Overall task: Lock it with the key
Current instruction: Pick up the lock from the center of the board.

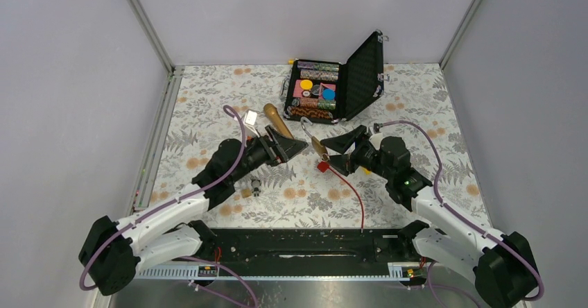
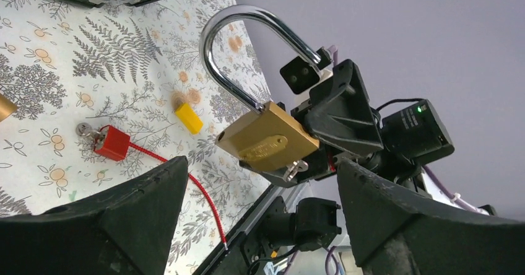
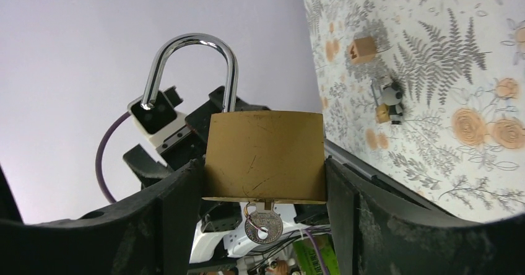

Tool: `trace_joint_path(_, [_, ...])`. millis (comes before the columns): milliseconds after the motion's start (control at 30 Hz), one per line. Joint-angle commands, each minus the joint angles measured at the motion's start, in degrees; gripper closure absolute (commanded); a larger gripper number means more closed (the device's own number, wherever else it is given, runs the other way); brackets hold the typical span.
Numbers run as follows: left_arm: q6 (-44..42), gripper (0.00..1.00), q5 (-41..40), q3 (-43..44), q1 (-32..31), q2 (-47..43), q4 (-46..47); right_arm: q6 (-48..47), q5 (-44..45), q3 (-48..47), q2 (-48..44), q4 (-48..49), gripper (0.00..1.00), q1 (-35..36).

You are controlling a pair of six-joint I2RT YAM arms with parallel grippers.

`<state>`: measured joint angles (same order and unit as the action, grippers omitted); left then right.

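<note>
A brass padlock [image 3: 265, 157] is clamped by its sides in my right gripper [image 3: 263, 170], held above the table. Its steel shackle [image 3: 192, 46] is raised, with one leg out of the body. A small silver key [image 3: 263, 225] sits in the keyhole at the bottom. In the top view the padlock [image 1: 317, 143] hangs between the two arms. My left gripper [image 2: 260, 176] faces the padlock [image 2: 269, 137] from just in front, open, with nothing between its fingers; the key head [image 2: 296, 170] pokes out under the brass body.
A red lock [image 1: 322, 166] with a red cable lies on the floral cloth under the grippers. An open black case [image 1: 350, 86] of chips stands at the back. A wooden handle [image 1: 277, 119], a yellow block [image 2: 188, 118] and small bits [image 1: 255, 186] lie nearby.
</note>
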<state>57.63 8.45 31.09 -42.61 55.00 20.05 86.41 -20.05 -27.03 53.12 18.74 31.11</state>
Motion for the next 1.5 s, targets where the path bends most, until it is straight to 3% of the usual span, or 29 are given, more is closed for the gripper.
trace_joint_path(0, [1.8, 0.14, -4.5, 3.9, -0.4, 1.9, 5.2, 3.8, -2.9, -4.5, -1.3, 10.8, 0.58, 1.0])
trace_joint_path(267, [5.0, 0.16, -10.9, 6.3, -0.5, 4.3, 6.4, 4.3, -4.4, -5.4, -2.9, 10.7, 0.58, 1.7])
trace_joint_path(400, [9.2, 0.27, -14.2, 7.2, -0.6, 6.2, 3.7, 4.7, -5.4, -5.7, -2.8, 10.8, 0.6, 1.7])
trace_joint_path(567, [10.1, 0.38, -12.7, 9.3, -0.8, 8.5, 3.0, 5.7, -6.2, -6.0, -2.2, 12.6, 0.6, 1.8])
trace_joint_path(667, [10.1, 0.5, -12.0, 9.5, -0.8, 9.3, 4.1, 5.7, -6.3, -6.1, -2.2, 12.8, 0.6, 1.9])
trace_joint_path(800, [10.0, 0.56, -11.6, 9.3, -0.8, 9.7, 4.9, 6.4, -6.9, -6.0, -1.8, 13.8, 0.6, 2.1])
trace_joint_path(1067, [9.6, 0.54, -9.4, 9.7, -0.8, 12.0, 8.6, 6.1, -7.8, -5.2, -1.4, 14.5, 0.62, 2.6])
trace_joint_path(1133, [9.9, 0.6, -8.7, 9.8, -0.8, 12.4, 9.7, 6.1, -7.8, -4.9, -1.4, 14.5, 0.62, 2.6])
trace_joint_path(1300, [9.6, 0.99, -8.7, 9.2, -0.8, 11.8, 10.3, 5.4, -7.4, -4.1, -1.0, 13.7, 0.61, 2.6])
trace_joint_path(1367, [8.6, 1.0, -8.7, 9.2, -0.8, 11.1, 9.3, 3.7, -6.6, -4.1, -1.5, 11.0, 0.59, 2.6])
trace_joint_path(1467, [4.7, 1.0, -8.9, 10.1, -0.8, 9.7, 5.7, -0.9, -4.3, -4.2, -3.8, 3.6, 0.47, 2.6])
